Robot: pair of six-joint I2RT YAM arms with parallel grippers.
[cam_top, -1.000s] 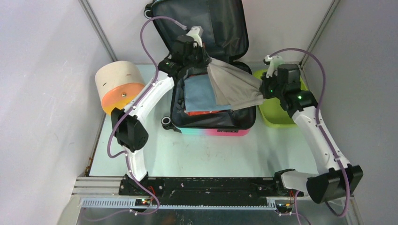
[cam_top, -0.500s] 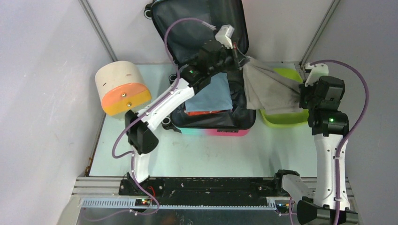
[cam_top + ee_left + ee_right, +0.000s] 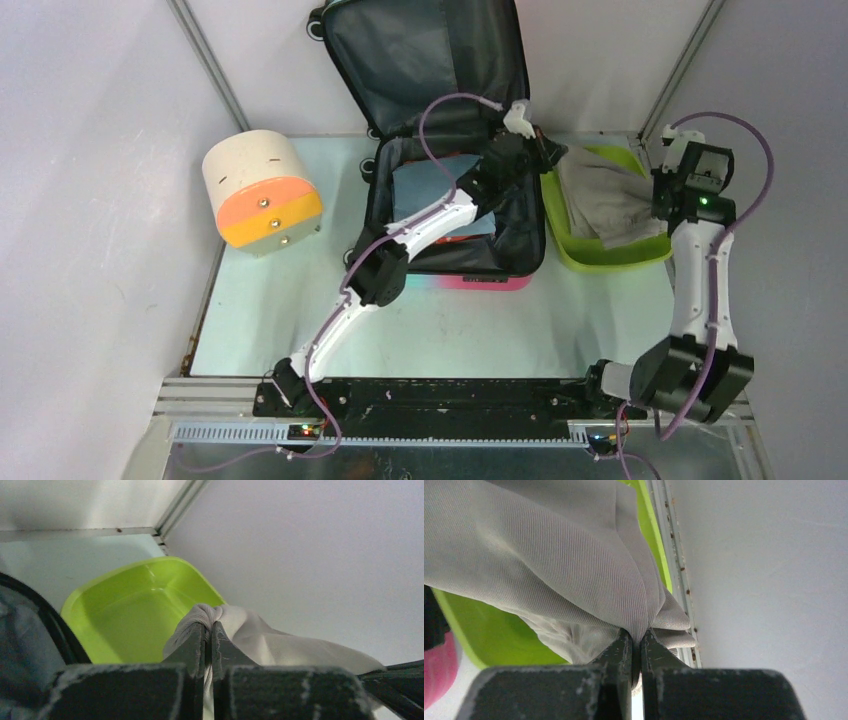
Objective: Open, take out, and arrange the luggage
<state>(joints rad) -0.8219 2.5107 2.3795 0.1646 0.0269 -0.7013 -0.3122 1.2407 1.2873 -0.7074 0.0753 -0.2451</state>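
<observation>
Grey cloth (image 3: pixel 610 195) | left pincer (image 3: pixel 209 626), right pincer (image 3: pixel 637 636) clamp it | clear in wrist views and top external view

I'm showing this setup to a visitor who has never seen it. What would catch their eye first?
The open luggage stands at the back middle of the table, lid up, a blue cloth inside. Right of it, the left claw and right claw each pinch a grey cloth draped over the lime-green tub. A cream-and-orange cylinder sits at the far left.
</observation>
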